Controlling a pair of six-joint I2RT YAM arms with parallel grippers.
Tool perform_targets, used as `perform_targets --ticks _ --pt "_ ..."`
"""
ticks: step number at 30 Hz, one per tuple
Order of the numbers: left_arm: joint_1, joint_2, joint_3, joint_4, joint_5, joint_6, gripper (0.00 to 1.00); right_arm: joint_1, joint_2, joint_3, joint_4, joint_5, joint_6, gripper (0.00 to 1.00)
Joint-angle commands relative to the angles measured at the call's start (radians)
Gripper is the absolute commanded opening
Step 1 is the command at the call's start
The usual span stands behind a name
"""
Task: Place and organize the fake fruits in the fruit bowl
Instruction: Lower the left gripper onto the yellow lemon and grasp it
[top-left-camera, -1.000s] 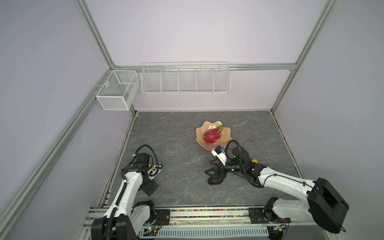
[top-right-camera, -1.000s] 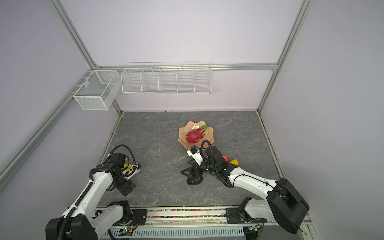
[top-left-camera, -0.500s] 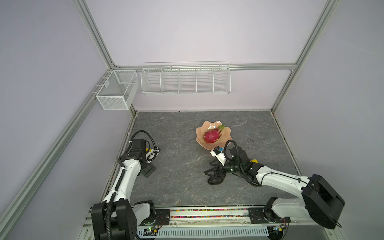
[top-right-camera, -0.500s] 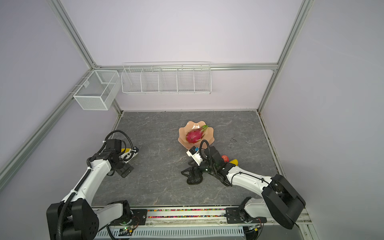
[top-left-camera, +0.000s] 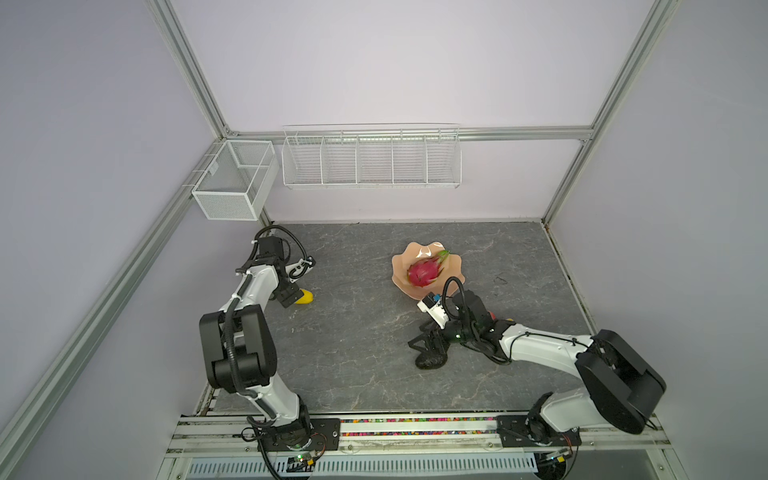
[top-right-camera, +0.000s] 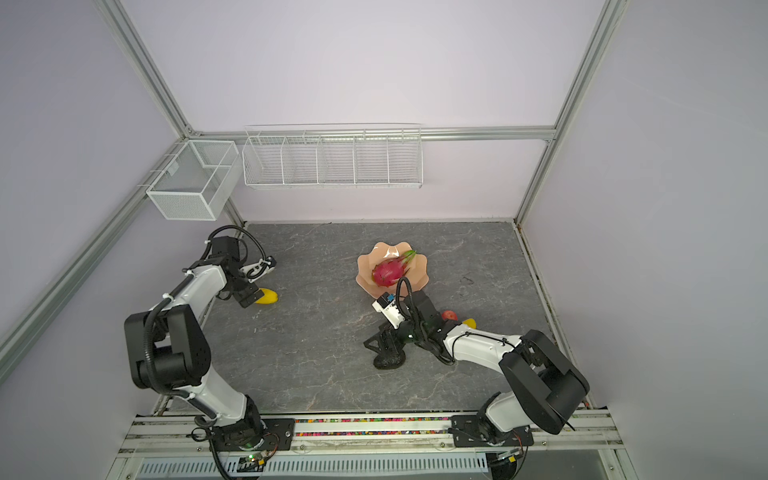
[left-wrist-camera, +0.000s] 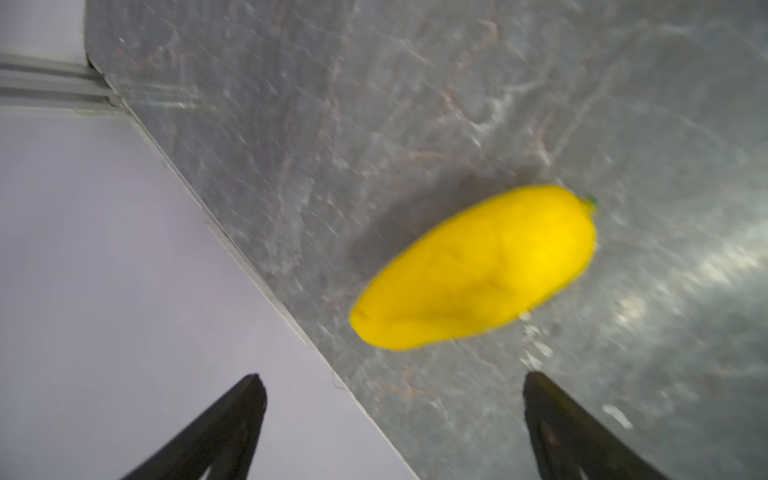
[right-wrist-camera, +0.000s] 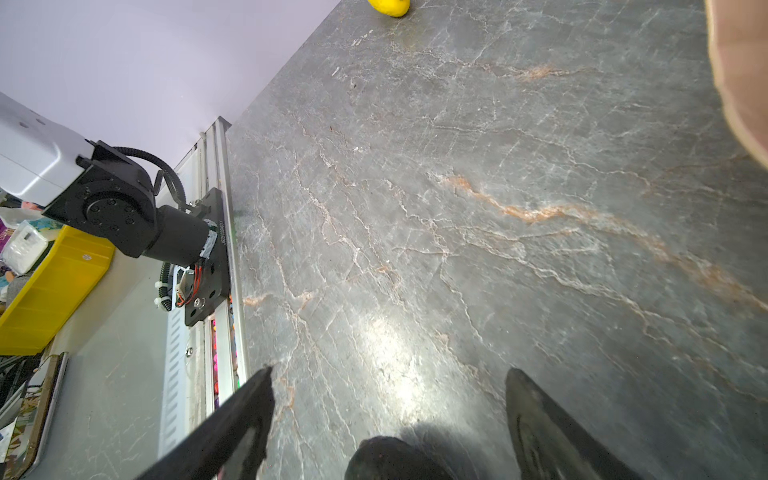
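Avocado (top-left-camera: 430, 360) — under right end effector (top-left-camera: 428, 344)

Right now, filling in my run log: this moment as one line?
left hand: open, yellow fruit ahead, untouched | right hand: open, straddling avocado | bowl: dragon fruit inside

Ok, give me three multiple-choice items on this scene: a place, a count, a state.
1. The dragon fruit lies: A) on the table B) in the fruit bowl C) in a wire basket
2. Fruits in the bowl: A) three B) two C) one
3. The left gripper is: A) open, holding nothing B) shut on a fruit C) shut, empty
1 B: it rests inside the pink rim.
2 C: only the dragon fruit is there.
3 A: its fingers stand apart, the yellow fruit untouched ahead.
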Motion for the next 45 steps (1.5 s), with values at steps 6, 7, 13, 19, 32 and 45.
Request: perform_targets --ticks 6,7,13,19,32,45 --pt "0.014 0.064 0.05 -0.1 0.096 0.071 0.96 -0.018 0.062 0.047 -0.01 -0.035 -0.017 0.88" --pt "0.015 0.056 0.046 -0.119 0.102 0.08 0.96 -0.02 0.066 0.048 -0.002 -0.042 -0.011 0.88" --pt "0.025 -0.015 0.003 -0.08 0.079 0.069 0.95 -0.018 0.08 0.054 0.007 -0.069 0.005 0.88" --pt "0.049 -0.112 0.003 -0.191 0.11 0.1 0.97 -0.019 0.074 0.049 0.015 -0.077 0.014 0.88" --pt "0.043 -0.105 -0.14 -0.126 0.022 0.322 0.97 -0.018 0.077 0.041 0.027 -0.081 0.022 0.88" --pt "0.022 0.045 -0.12 -0.04 0.069 0.371 0.94 -0.038 0.079 0.043 0.047 -0.078 0.019 0.88"
